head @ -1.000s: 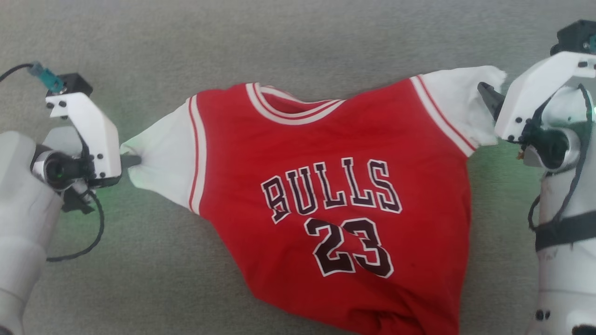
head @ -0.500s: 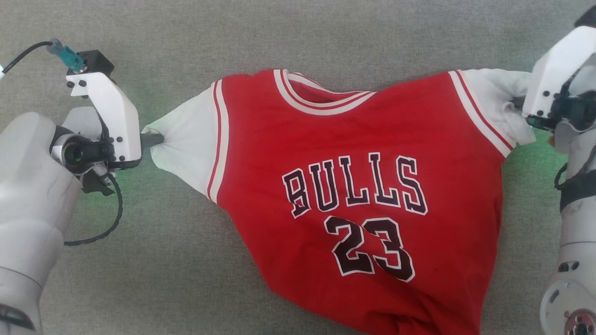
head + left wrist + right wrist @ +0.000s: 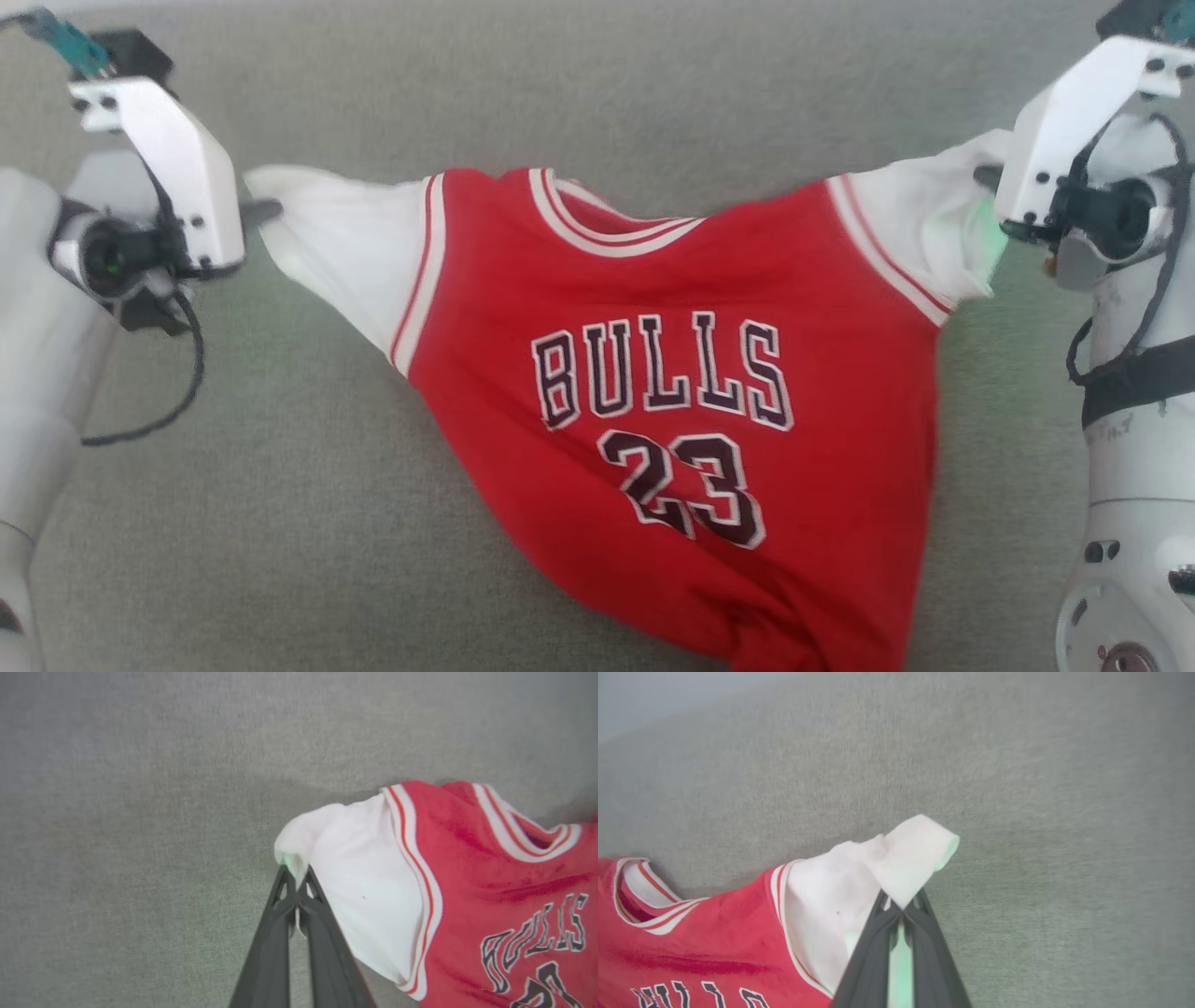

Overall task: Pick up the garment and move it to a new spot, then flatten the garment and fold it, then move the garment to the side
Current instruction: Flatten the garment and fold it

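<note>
While the garment [image 3: 672, 280] sags over the gray surface [image 3: 280, 523], the left gripper [image 3: 295, 883] and right gripper [image 3: 901, 906] each clamp shut on one white end.

We read the garment [image 3: 691, 280] as soft, matt jersey cloth, lightly creased. Its sleeves [image 3: 345, 243], at nine and three o'clock, are the same dull knit in white, and the lettering [image 3: 663, 373] looks like a flatter, smoother print. The grey surface [image 3: 327, 485] beneath is a matt, felt-like fabric. On the left gripper [image 3: 263, 211] and right gripper [image 3: 982, 175] we see smooth white plastic housings; the fingers [image 3: 273, 952] are matt dark plastic.
</note>
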Motion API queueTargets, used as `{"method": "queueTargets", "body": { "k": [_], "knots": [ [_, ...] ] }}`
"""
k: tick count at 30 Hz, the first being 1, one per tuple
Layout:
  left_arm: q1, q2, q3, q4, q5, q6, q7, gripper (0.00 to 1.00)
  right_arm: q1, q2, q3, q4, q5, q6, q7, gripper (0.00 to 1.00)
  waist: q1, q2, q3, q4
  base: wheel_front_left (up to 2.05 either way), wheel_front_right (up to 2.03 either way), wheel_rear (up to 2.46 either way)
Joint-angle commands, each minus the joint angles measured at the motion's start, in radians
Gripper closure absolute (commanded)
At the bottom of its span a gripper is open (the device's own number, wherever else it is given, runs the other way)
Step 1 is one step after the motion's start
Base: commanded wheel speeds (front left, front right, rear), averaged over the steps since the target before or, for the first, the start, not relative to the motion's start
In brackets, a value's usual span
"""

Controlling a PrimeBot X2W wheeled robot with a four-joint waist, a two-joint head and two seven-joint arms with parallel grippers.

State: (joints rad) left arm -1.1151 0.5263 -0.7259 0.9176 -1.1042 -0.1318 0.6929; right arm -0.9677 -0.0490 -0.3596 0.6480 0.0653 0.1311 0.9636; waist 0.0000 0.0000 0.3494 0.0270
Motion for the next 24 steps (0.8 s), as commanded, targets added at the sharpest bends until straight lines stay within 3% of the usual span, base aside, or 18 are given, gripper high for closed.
{"method": "queueTargets", "body": {
  "k": [1, 13, 24],
  "knots": [
    [-0.015, 0.007, 0.0, -0.002, 0.009, 0.004, -0.005, 1.0, 0.005, -0.002, 0.008, -0.018, 0.01, -0.001, -0.004, 1.0, 0.0, 0.0, -0.038, -0.022, 0.0, 0.0, 0.0],
    [-0.154, 0.066, 0.016, -0.067, 0.041, 0.075, 0.01, 1.0, -0.035, -0.028, 0.15, -0.258, 0.19, -0.001, 0.003, 1.0, 0.0, 0.0, -0.227, -0.096, 0.0, 0.0, 0.0],
    [-0.21, 0.1, 0.03, -0.164, 0.053, 0.165, 0.048, 1.0, -0.14, -0.036, 0.203, -0.243, 0.218, -0.001, -0.005, 1.0, 0.0, 0.0, -0.312, -0.121, 0.0, 0.0, 0.0]
  ]
}}
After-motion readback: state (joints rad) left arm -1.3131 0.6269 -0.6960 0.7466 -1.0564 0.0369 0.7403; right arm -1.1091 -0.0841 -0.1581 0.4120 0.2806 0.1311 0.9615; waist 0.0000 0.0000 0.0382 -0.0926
